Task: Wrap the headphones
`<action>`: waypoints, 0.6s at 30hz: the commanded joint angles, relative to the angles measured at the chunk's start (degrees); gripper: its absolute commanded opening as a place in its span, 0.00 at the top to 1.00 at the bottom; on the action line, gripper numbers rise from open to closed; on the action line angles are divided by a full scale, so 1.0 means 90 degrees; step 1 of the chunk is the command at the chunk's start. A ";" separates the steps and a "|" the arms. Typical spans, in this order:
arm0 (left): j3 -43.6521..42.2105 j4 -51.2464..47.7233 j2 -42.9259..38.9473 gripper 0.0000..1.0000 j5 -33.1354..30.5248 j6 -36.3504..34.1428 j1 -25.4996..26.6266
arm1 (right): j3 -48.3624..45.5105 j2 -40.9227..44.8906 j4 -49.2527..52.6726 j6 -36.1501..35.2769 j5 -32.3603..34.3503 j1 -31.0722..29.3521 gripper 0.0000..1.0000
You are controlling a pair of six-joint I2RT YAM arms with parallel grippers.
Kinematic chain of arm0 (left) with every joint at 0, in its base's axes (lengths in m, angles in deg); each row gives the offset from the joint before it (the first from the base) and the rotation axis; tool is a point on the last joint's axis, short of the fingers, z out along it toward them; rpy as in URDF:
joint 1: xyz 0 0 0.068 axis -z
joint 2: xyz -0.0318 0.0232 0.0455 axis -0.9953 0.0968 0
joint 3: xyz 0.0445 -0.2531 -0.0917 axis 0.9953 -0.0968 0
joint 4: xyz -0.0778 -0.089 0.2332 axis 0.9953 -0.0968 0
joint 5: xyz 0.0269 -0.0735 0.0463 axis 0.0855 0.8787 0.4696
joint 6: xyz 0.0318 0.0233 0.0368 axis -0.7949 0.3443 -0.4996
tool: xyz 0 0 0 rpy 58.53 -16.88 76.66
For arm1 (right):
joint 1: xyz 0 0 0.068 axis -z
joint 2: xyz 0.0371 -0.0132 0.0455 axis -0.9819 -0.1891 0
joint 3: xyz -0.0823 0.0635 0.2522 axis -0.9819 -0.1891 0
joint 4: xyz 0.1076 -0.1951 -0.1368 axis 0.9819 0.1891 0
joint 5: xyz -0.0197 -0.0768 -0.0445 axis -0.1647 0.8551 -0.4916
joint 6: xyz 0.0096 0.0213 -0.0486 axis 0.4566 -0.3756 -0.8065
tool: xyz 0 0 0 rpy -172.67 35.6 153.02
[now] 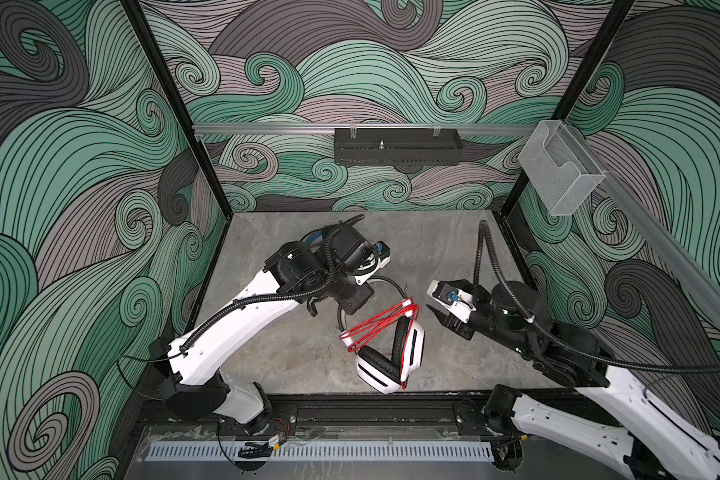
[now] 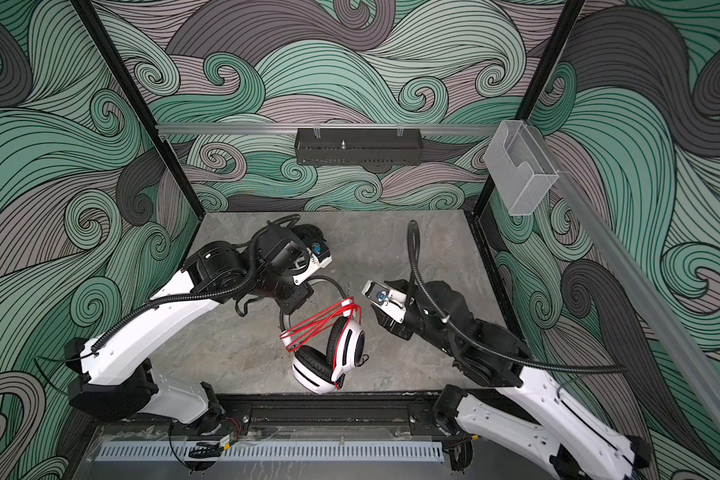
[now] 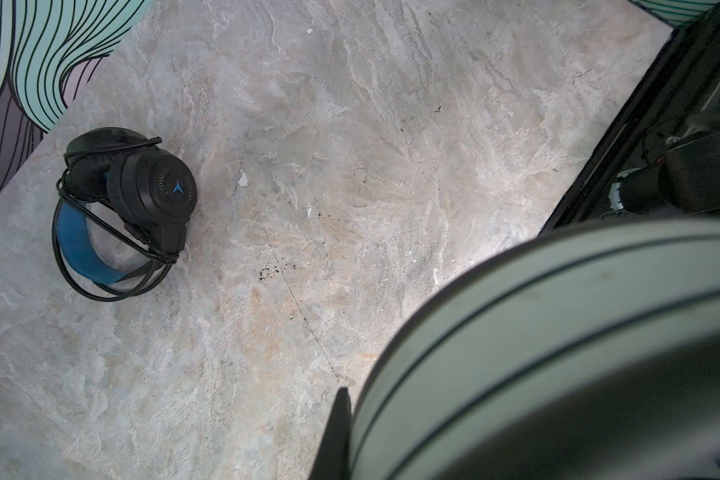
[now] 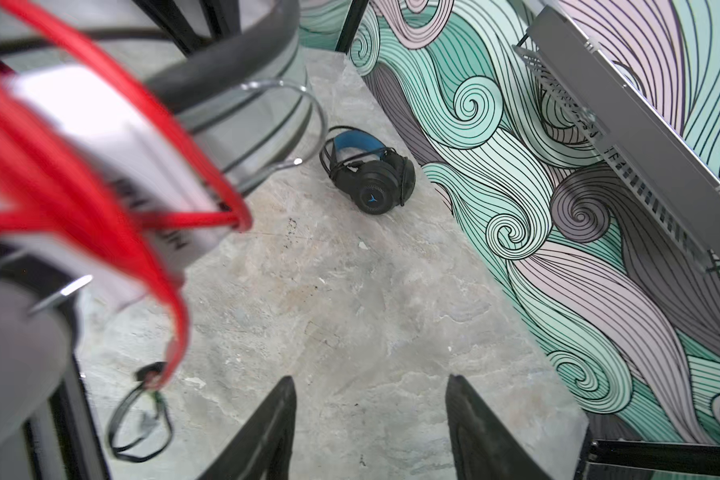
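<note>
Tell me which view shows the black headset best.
The left wrist view: the black headset lies whole and sharp on the table, cord looped around it. The right wrist view shows it smaller. In both top views the left arm hides most of it.

Left arm (image 1: 242,320): stretched toward the centre, wrist bent downward.
Left gripper (image 1: 353,300): jaws closed.
Right arm (image 1: 591,432): reaching inward, held high.
Right gripper (image 4: 371,415): jaws standing apart, aimed centreward.
</note>
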 commanded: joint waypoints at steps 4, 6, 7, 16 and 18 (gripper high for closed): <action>0.0245 -0.0083 -0.0175 1.00 0.0554 0.0387 -0.0090 | -0.0640 0.0369 -0.0183 0.0702 -0.1573 0.0093 0.38; 0.0365 -0.0074 -0.0173 1.00 0.0598 0.0432 -0.0100 | -0.0858 0.0365 -0.0554 0.0969 -0.1882 0.0132 0.38; 0.0438 -0.0064 -0.0173 1.00 0.0646 0.0459 -0.0102 | -0.1005 0.0371 -0.0785 0.1133 -0.2040 0.0143 0.37; 0.0785 0.0150 -0.0174 1.00 0.0980 0.0765 -0.0153 | -0.1879 0.0131 -0.2061 0.2003 -0.3025 0.0164 0.35; 0.0765 0.0189 -0.0172 1.00 0.1011 0.0827 -0.0151 | -0.2101 0.0026 -0.2480 0.2012 -0.3010 0.0164 0.34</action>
